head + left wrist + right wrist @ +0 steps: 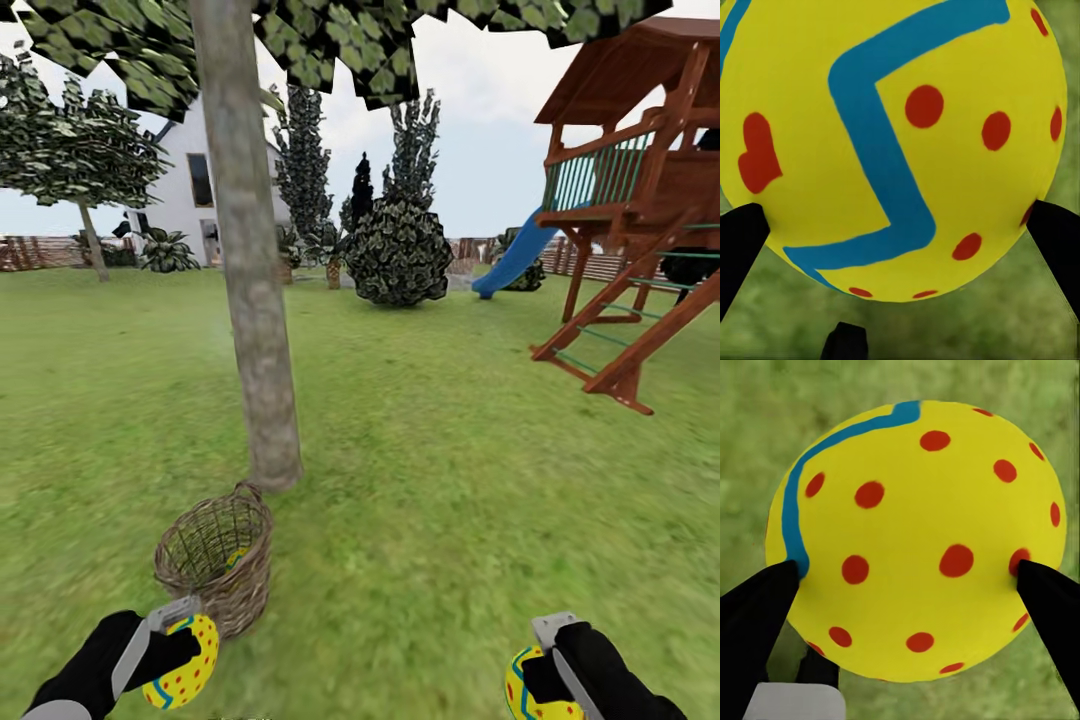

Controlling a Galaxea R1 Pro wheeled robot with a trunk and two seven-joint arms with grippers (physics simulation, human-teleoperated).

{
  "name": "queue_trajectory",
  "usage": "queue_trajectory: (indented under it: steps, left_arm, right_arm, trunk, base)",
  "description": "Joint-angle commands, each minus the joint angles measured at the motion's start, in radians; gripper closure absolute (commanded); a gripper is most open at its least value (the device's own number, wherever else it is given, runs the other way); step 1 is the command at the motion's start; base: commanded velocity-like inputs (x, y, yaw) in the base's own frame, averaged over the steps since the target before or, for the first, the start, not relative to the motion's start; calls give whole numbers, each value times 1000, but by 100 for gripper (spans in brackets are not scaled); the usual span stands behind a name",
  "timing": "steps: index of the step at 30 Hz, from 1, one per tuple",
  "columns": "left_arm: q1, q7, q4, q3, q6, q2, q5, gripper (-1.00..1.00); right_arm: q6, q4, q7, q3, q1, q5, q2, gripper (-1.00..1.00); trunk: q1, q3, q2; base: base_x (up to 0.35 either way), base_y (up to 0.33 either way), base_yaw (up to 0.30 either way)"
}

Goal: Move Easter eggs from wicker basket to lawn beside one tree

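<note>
**Both fingers loaded, one egg left in the basket**

Fingers on each arm are clamped round an Easter egg. In the left wrist view the black pads (742, 236) press the sides of a yellow egg (889, 142) with a blue zigzag and red dots; in the right wrist view the other pads (1050, 600) pinch the second egg (919, 540) the same way, grass blurred beneath both. From the head view, the left gripper (180, 650) hangs low just beside the wicker basket (215, 570), and the right gripper (540, 680) sits well apart from it, over open lawn (450, 480).

I'd judge the step in hand to be setting these two down by the tree (255, 300), whose trunk stands just behind the basket. To do it well, both arms should carry forward until the eggs are close to the base of the trunk, go low before the fingers part so nothing rolls away, and keep the left one outside the basket rim.

Inside the basket a patch of yellow (236, 556) shows through the weave, apparently the third egg, though it is mostly hidden. That one would need fetching afterwards.
</note>
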Motion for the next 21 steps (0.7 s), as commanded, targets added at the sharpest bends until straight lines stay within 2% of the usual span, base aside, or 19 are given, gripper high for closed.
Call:
queue_trajectory:
  steps: [1,2,3,4,5,7,8,11,14,21]
  left_arm:
    - [-1,1,0,4,6,-1,6,100]
    - [-1,2,2,4,6,-4,5,100]
    - [-1,2,3,4,6,-9,5,100]
    - [-1,2,3,4,6,-12,4,100]
    - [-1,3,4,4,6,-14,4,100]
    - [0,4,8,4,6,-15,4,100]
    - [0,4,9,4,6,-16,4,100]
    - [-1,3,8,4,6,-15,4,100]
    - [0,3,7,4,6,-16,4,100]
    - [-1,3,5,4,6,-20,4,100]
  right_arm:
    - [5,23,2,3,-18,-10,-2,100]
    - [6,70,30,3,-41,-17,-2,100]
    - [12,103,98,4,-57,-29,-2,100]
    - [16,114,148,4,-62,-27,-3,100]
    - [17,119,176,4,-66,-8,-3,100]
    - [14,118,184,3,-69,74,-2,100]
    - [14,117,186,3,-69,93,0,100]
    - [19,77,187,4,-94,102,8,100]
    - [16,103,187,4,-105,107,22,100]
    - [15,108,188,4,-106,111,25,100]
  trunk:
    - [0,-2,-1]
    - [0,-2,-1]
    - [0,-3,-1]
    - [0,-3,-1]
    - [0,-4,-1]
    - [0,-5,-1]
    - [0,-5,-1]
    - [0,-6,-1]
    - [0,-7,-1]
    - [0,-7,-1]
  base:
    - [84,-330,289]
    - [84,-330,289]
    - [84,-330,288]
    - [84,-330,288]
    - [84,-330,289]
    - [84,-330,288]
    - [84,-330,288]
    - [84,-330,288]
    - [84,-330,288]
    - [84,-330,288]
